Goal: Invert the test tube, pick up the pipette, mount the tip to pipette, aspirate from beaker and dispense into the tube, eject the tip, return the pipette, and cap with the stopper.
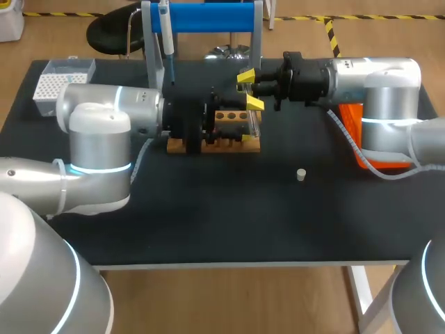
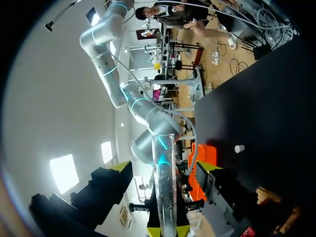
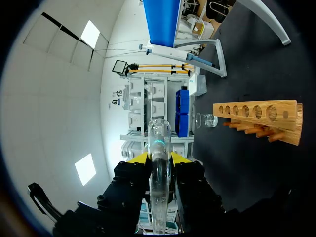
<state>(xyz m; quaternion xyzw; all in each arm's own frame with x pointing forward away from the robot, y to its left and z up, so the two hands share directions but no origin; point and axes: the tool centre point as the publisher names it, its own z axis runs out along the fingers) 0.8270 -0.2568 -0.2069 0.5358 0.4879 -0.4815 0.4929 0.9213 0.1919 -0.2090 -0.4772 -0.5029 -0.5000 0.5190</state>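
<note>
A clear glass test tube (image 3: pixel 158 148) lies level in my right gripper (image 3: pixel 159 159), whose yellow tips are shut on it from both sides. In the left wrist view the same test tube (image 2: pixel 165 182) runs between the wide-apart fingers of my open left gripper (image 2: pixel 164 167), touching neither. From above, the test tube (image 1: pixel 254 124) hangs over the right end of the wooden rack (image 1: pixel 215 144), where both arms meet. The pipette (image 1: pixel 167 35) hangs on the blue stand. A small white stopper (image 1: pixel 301 175) lies on the mat. The glass beaker (image 3: pixel 207 120) stands just past the rack's left end.
A white tip box (image 1: pixel 59 82) sits at the back left corner. An orange object (image 1: pixel 358 136) lies under my right arm at the right. The blue stand (image 1: pixel 208 17) rises behind the rack. Bare black mat stretches along the front around the stopper.
</note>
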